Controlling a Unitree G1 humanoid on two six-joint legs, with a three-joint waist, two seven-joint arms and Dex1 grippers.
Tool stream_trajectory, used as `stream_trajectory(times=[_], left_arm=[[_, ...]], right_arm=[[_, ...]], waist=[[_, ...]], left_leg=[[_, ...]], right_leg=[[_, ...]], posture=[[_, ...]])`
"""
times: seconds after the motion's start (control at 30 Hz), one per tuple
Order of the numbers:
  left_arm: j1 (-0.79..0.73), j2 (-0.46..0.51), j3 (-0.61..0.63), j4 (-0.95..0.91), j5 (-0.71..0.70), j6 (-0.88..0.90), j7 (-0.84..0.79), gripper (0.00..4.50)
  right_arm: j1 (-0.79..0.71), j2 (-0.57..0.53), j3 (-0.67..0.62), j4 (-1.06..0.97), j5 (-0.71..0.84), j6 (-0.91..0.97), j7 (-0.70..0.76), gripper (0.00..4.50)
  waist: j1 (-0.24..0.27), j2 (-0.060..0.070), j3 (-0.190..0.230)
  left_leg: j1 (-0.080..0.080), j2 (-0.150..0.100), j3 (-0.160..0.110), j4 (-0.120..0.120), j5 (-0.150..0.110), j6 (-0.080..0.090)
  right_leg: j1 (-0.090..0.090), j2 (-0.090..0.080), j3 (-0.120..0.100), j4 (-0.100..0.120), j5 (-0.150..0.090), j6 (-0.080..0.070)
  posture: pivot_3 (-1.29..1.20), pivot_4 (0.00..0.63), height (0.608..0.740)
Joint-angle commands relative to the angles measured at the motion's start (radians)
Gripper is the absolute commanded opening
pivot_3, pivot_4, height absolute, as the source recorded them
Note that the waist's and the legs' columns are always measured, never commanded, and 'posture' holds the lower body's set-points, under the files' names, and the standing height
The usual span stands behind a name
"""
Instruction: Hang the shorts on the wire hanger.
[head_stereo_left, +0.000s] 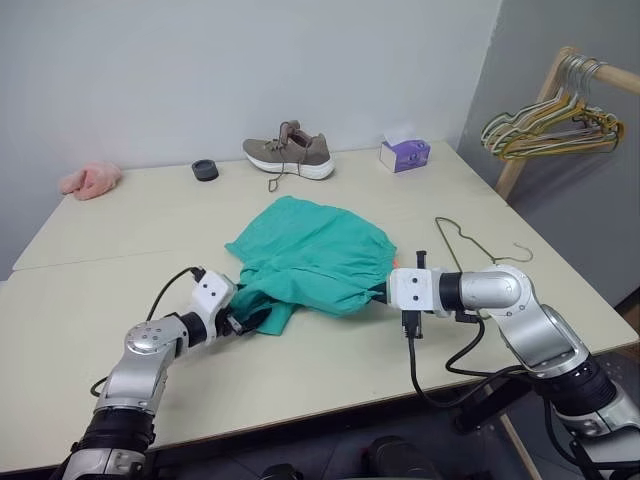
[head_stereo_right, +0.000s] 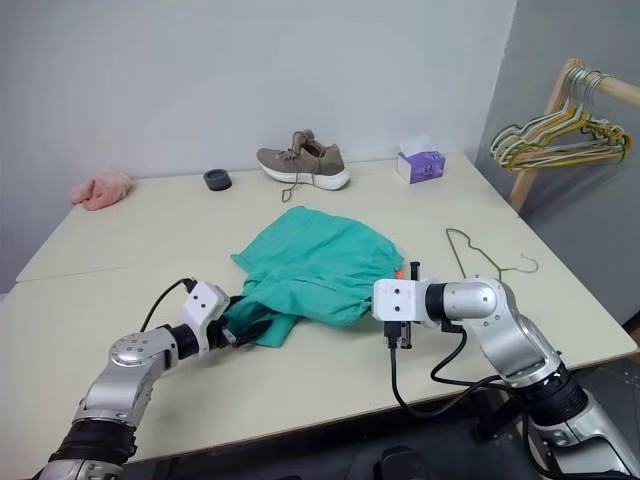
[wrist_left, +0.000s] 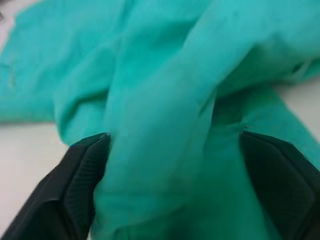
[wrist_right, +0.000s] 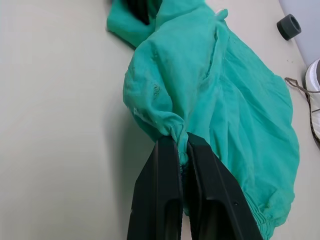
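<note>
Olive wire hanger (head_stereo_left: 470, 243) beside shorts (head_stereo_left: 315, 255)

The shorts (head_stereo_left: 312, 255) are plain teal-green with a small orange tag. The hanger (head_stereo_left: 478, 243) is thin olive-green wire. The bench (head_stereo_left: 90, 300) is pale cream. The shoe (head_stereo_left: 289, 153) is taupe with a white sole and matching laces. The cloth (head_stereo_left: 90, 180) is fluffy pink, the round cap (head_stereo_left: 205, 170) dark grey, and the tissue box (head_stereo_left: 405, 154) purple and white. The bunched hangers (head_stereo_left: 555, 125) are yellow, green and white. Both end effectors have black fingers (wrist_right: 167, 195) on white and silver arms.
</note>
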Motion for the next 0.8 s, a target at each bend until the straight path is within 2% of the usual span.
stream_trajectory(times=[0.03, 0.2, 0.33, 0.47, 0.6, 0.7, 0.8], left_arm=[[-0.04, 0.01, -0.033, -0.004, 0.026, -0.026, -0.024, 2.97], [-0.058, 0.066, -0.083, -0.011, 0.067, -0.097, -0.11, 1.39], [-0.01, 0.257, -0.095, -0.147, 0.029, -0.108, -0.341, 0.14], [0.017, 0.444, -0.003, -0.319, -0.125, 0.062, -0.504, 0.05], [-0.039, 0.514, 0.065, -0.421, -0.294, 0.272, -0.561, 0.05], [-0.137, 0.479, 0.02, -0.36, -0.259, 0.269, -0.538, 0.05], [-0.288, 0.349, -0.066, -0.172, -0.135, 0.159, -0.439, 0.05]], right_arm=[[-0.012, -0.008, -0.022, -0.041, 0.018, 0.007, -0.006, 0.0], [-0.01, -0.012, -0.031, -0.04, 0.047, 0.015, 0.001, 0.0], [0.0, -0.066, -0.061, -0.041, 0.139, 0.033, 0.084, 0.0], [-0.019, -0.156, -0.125, -0.081, 0.349, 0.171, 0.252, 0.0], [-0.118, -0.195, -0.162, -0.036, 0.501, 0.336, 0.331, 0.0], [-0.237, -0.163, -0.133, 0.147, 0.48, 0.36, 0.321, 0.0], [-0.386, -0.08, -0.076, 0.463, 0.351, 0.259, 0.241, 0.0]], waist=[[0.001, 0.0, 0.0], [0.0, 0.0, 0.0], [-0.006, -0.001, 0.001], [-0.001, 0.002, 0.004], [0.006, 0.003, 0.008], [0.008, 0.004, 0.008], [0.015, 0.005, 0.008]], left_leg=[[0.0, 0.0, 0.0, 0.0, 0.0, 0.0], [0.0, 0.0, 0.0, 0.0, 0.0, 0.0], [-0.001, 0.0, 0.001, -0.001, 0.0, 0.0], [-0.001, 0.002, 0.001, -0.002, 0.0, 0.0], [0.0, 0.002, 0.001, -0.001, 0.0, 0.0], [0.001, 0.0, 0.002, -0.001, 0.0, 0.001], [0.002, -0.002, 0.002, -0.001, 0.0, 0.001]], right_leg=[[0.0, 0.0, 0.0, 0.0, 0.0, 0.0], [0.0, 0.0, 0.0, 0.0, 0.0, 0.0], [-0.001, 0.001, 0.0, 0.0, 0.0, -0.001], [-0.001, 0.001, 0.0, 0.0, -0.001, -0.001], [0.0, 0.0, -0.001, 0.0, -0.001, -0.001], [0.002, 0.0, -0.002, 0.0, 0.0, 0.0], [0.002, 0.002, -0.003, 0.0, 0.0, 0.0]], posture=[[-0.24, 0.0, 0.74], [-0.23, 0.0, 0.74], [-0.21, 0.0, 0.74], [-0.17, 0.0, 0.74], [-0.14, 0.0, 0.74], [-0.12, 0.0, 0.74], [-0.11, 0.0, 0.74]])
